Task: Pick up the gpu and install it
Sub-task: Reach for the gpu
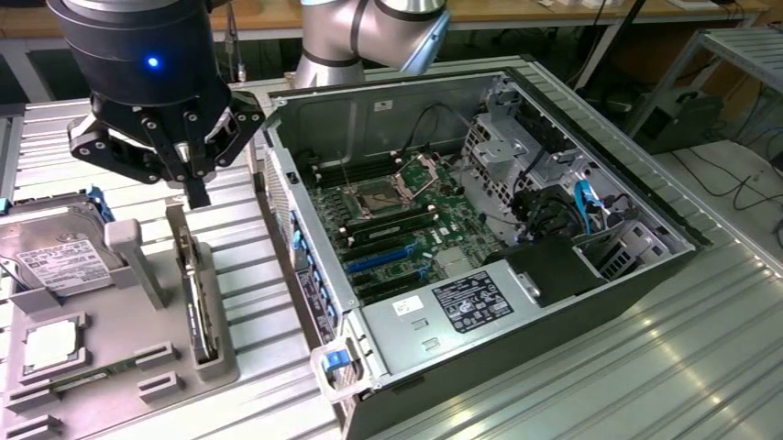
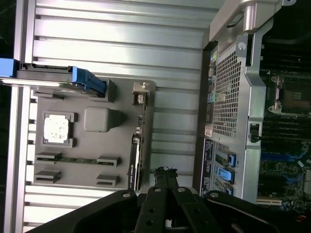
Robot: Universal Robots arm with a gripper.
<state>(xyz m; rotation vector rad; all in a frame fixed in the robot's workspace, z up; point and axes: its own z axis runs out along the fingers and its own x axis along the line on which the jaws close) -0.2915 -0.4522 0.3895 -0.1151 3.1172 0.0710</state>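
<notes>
Above the grey plastic tray [image 1: 128, 332] we log the black gripper [image 1: 197, 191] closed and empty, just over the slim dark gpu [image 1: 192, 302], which stands edgewise in its slot. Ribbed aluminium table [image 1: 636, 367]; open metal computer case [image 1: 367, 110] beside; workbench [image 1: 526, 13] behind.

We see the gpu [image 1: 193, 291] only edge-on in its holder [image 1: 116, 332], its fan face hidden. The hard drive [image 1: 47, 255] is cut off at the exterior view's left edge. The label [image 1: 471, 302] print is too small for us to read.
</notes>
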